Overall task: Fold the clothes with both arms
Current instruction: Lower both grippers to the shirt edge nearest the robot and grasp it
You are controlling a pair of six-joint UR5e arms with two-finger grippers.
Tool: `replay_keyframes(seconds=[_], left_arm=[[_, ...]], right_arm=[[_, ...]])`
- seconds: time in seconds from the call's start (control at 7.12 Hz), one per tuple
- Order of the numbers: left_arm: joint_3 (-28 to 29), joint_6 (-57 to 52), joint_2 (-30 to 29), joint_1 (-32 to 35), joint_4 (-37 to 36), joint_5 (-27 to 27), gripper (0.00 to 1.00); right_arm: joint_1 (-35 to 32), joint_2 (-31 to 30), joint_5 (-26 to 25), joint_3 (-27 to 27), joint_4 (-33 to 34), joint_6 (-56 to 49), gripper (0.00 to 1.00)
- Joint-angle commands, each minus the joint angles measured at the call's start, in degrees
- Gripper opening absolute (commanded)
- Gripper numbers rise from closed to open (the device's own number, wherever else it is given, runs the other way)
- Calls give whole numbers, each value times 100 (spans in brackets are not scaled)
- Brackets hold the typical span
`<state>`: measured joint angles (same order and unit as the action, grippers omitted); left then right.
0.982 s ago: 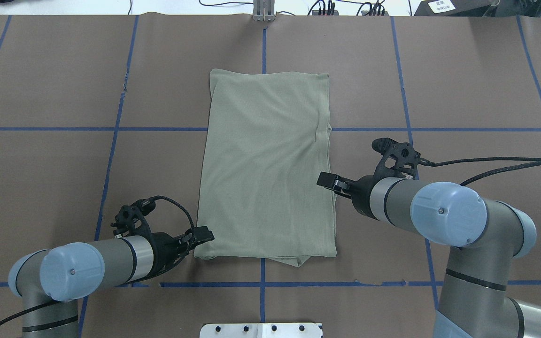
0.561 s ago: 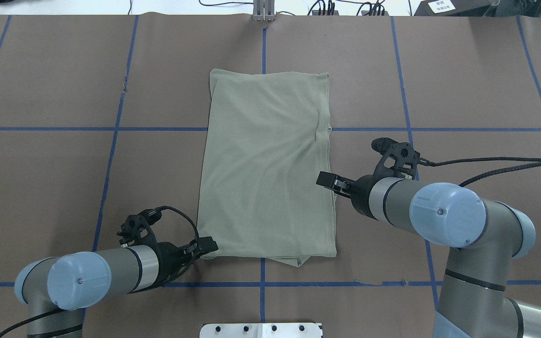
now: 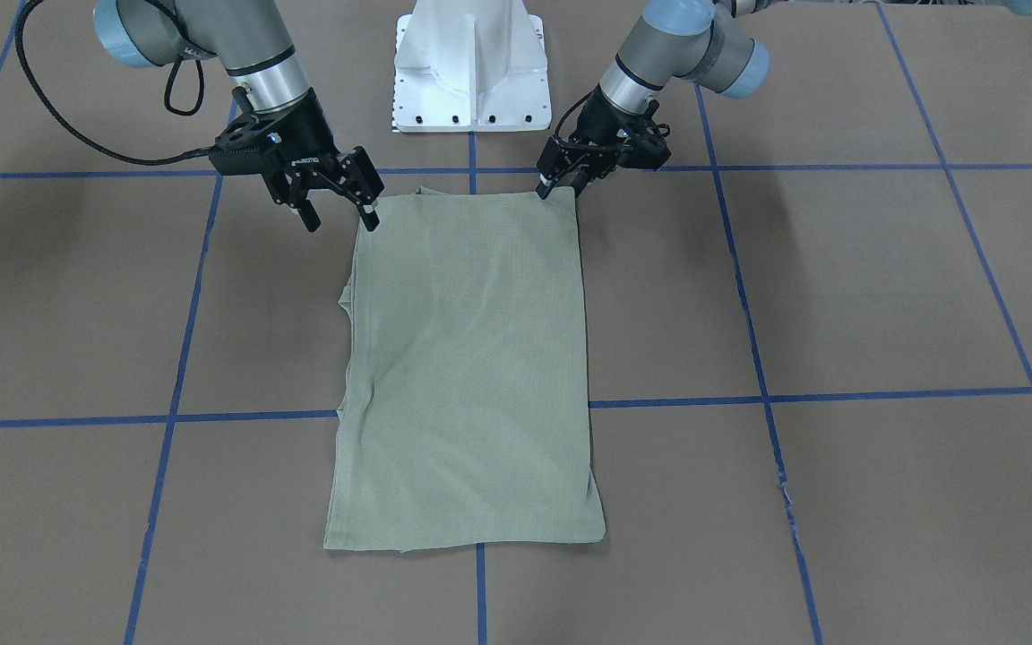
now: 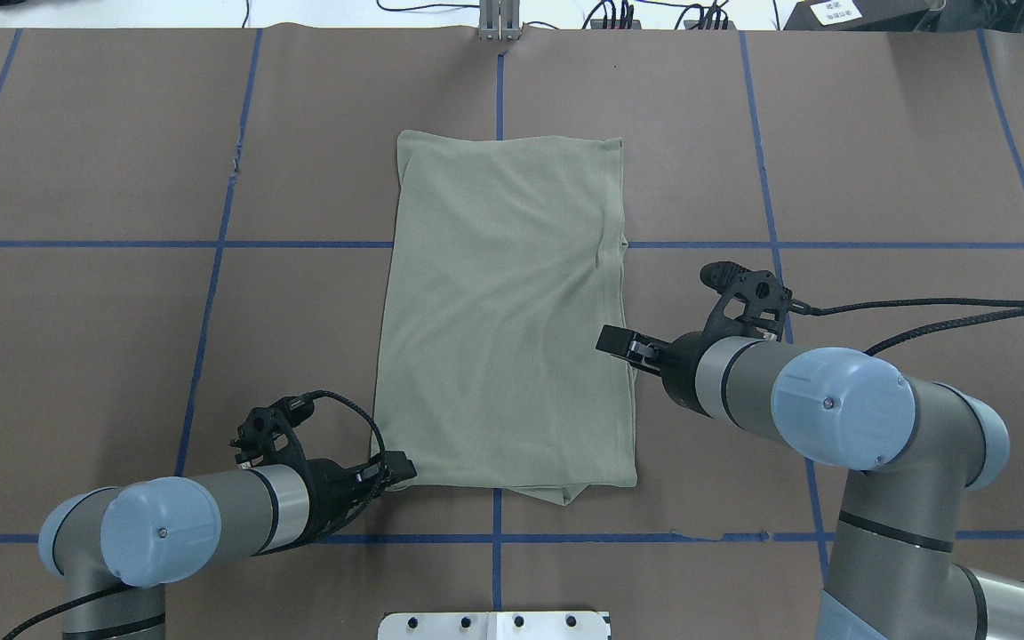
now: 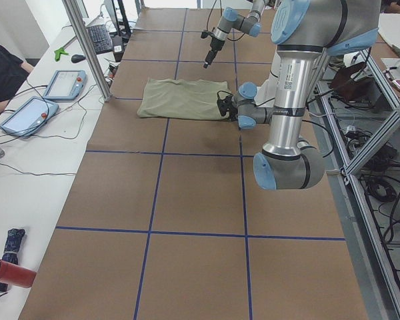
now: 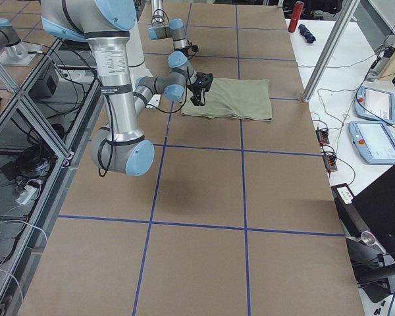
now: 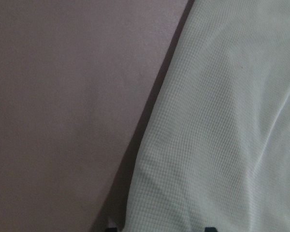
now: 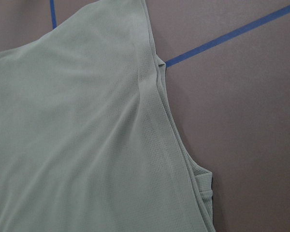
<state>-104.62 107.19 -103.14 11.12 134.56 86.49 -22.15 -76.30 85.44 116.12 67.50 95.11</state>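
Left gripper (image 4: 401, 467): low at the shirt's near left corner, jaws apart astride the edge, nothing pinched yet; likely set to grab it.
Shirt (image 4: 503, 311): flat on the surface (image 4: 121, 356), centre, a long rectangle ready for an end-to-end fold.
Right gripper (image 3: 341, 218): wide open, empty, raised over the right edge toward the near end.
Hidden: sleeves and neck label are tucked inside; how deep the left corner sits between the jaws is unclear.

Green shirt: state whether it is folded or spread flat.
Folded. The shirt lies as one long rectangle with no sleeves or collar showing, and lower layers peek out at its near edge.
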Motion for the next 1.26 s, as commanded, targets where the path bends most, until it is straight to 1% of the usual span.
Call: replay_keyframes(seconds=[0.0, 0.14, 0.28, 0.42, 0.56, 0.7, 0.84, 0.98, 1.12], left_arm=[[20, 4, -40, 4, 0, -1, 59], [12, 4, -49, 13, 9, -1, 31], [-14, -14, -49, 13, 9, -1, 0], [-67, -22, -49, 39, 9, -1, 0], [-102, -23, -49, 74, 9, -1, 0], [-155, -23, -49, 92, 9, -1, 0], [-181, -23, -49, 92, 9, -1, 0], [-182, -23, -49, 92, 9, -1, 0], [-199, -23, -49, 92, 9, -1, 0]], right_arm=[[17, 10, -1, -11, 0, 8, 100], [43, 10, -1, -20, 0, 8, 100], [157, 36, -175, -20, 26, 86, 94], [280, 80, -168, -46, 87, 827, 74], [403, 359, -168, -55, 671, 1260, 70], [613, 675, -203, -55, 1416, 1508, 69], [919, 721, -238, -63, 1667, 1789, 71], [1192, 722, -560, -203, 1679, 1818, 79], [1308, 730, -703, -396, 1679, 1836, 81]])
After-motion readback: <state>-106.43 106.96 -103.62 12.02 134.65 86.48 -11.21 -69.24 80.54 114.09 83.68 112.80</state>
